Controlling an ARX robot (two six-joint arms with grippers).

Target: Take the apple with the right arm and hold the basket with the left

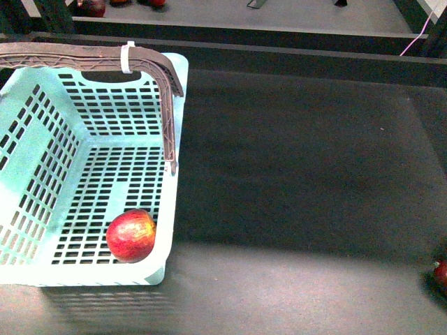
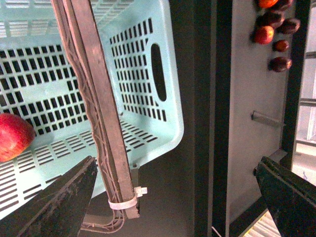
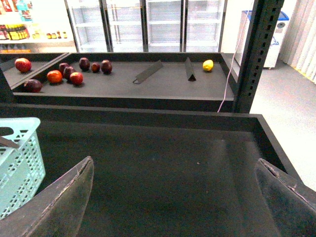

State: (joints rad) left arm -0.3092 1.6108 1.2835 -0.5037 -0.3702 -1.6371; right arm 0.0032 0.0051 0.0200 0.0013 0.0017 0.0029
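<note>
**Apple in the basket, both grippers wide apart**

Inside the basket (image 1: 42, 209), at its near right corner, the apple (image 1: 130, 235) lies on the slotted floor and touches the wall. One brown handle (image 1: 105, 59) with a white tie (image 1: 127, 57) lies across the far rim. On the dark counter (image 1: 300, 174) nothing else is near. The left gripper (image 2: 175, 197) hangs above the handle, fingers (image 2: 54, 202) spread wide, holding nothing. The right gripper (image 3: 173, 197) is wide apart too, empty, over bare counter.

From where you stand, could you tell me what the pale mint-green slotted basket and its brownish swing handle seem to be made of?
Pale mint-green slotted basket: looks like moulded plastic, smooth and slightly glossy, with even slots. Brownish swing handle: probably matte plastic too, judging by its ribbed lattice underside.
</note>
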